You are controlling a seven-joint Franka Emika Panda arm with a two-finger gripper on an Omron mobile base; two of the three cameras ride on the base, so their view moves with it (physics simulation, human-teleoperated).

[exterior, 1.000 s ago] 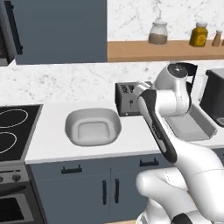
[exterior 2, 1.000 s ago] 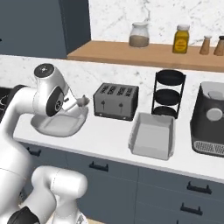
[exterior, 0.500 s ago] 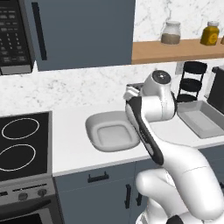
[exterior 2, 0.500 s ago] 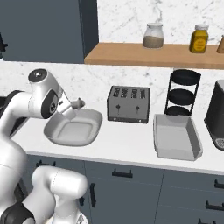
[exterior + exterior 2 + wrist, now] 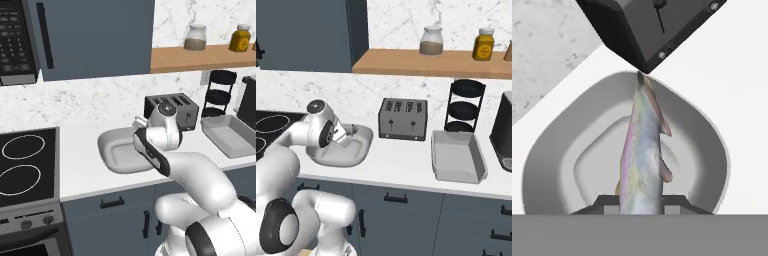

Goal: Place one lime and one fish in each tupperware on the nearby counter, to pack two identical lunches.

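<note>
silvery fish [image 5: 643, 160] over grey tupperware [image 5: 557, 150]

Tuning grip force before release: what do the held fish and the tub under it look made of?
Fish: soft-looking flesh with glossy, iridescent silvery skin, pink-green sheen, so likely slippery. Light grey tub: probably matte plastic, given its smooth moulded rounded walls and no glare.

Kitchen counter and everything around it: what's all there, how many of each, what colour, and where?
fish: one, silvery, held over the light grey tub
tupperware: two; light grey by the stove, the other right of the toaster
toaster: one, dark, at the wall between the tubs
tiered rack: one, black, behind the right tub
jars: two on the wooden shelf, one clear, one amber
stovetop: one, black, left of the counter
microwave: one, dark, above the stove
gripper: one, shut on the fish
</note>
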